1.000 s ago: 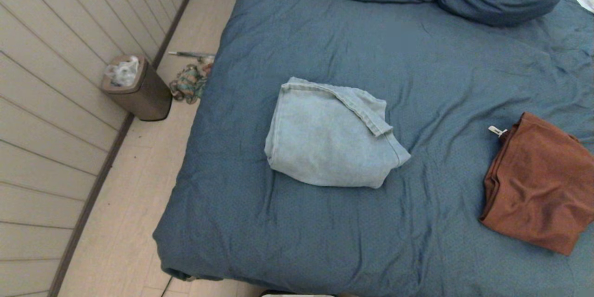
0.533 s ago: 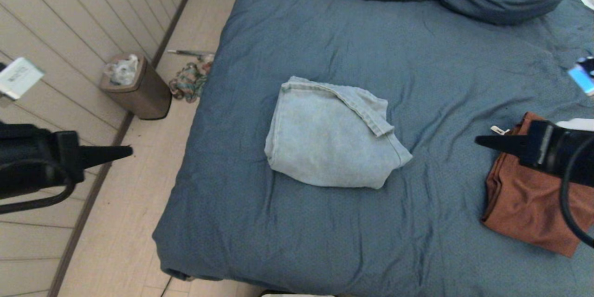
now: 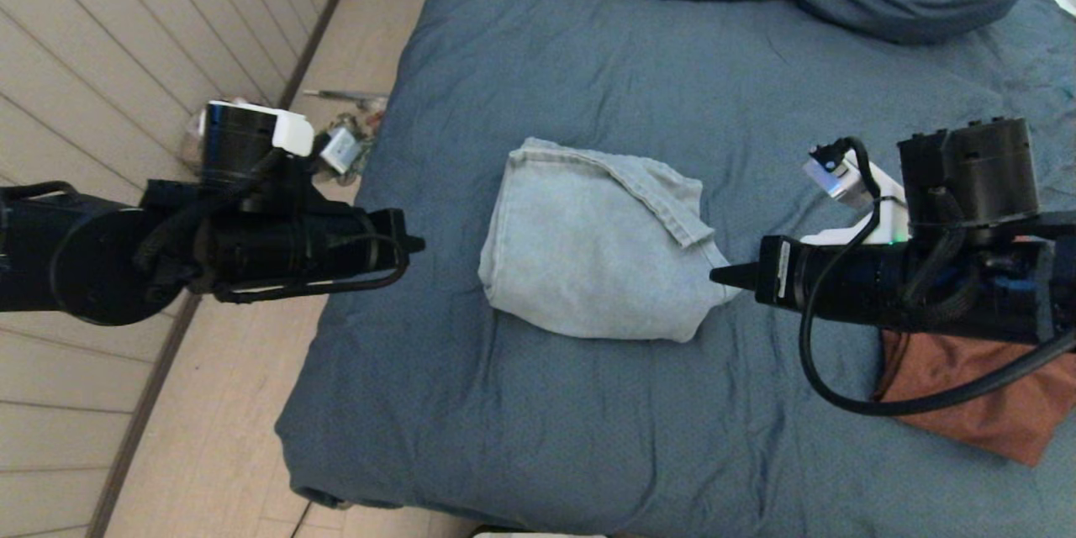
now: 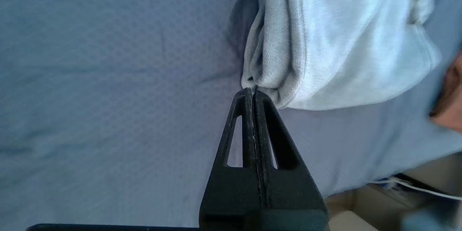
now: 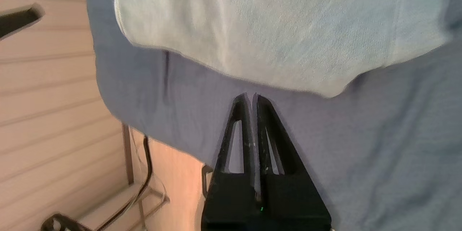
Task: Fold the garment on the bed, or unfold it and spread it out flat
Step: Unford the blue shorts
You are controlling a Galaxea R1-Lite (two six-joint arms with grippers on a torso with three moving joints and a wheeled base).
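Both arms had just swung in beside the folded jeans (image 3: pixel 597 244): left gripper (image 3: pixel 416 244) and right gripper (image 3: pixel 721 275) pinched closed, holding nothing; unfolding looked imminent.

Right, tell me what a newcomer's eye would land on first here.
First, the folded light-blue garment in the middle of the slate-blue bed. Then the two black arms pointing at it from either side: the left tool over the bed's left edge, short of the garment, and the right tool at its right corner, neither holding anything. A rust-brown garment lies partly under the right arm.
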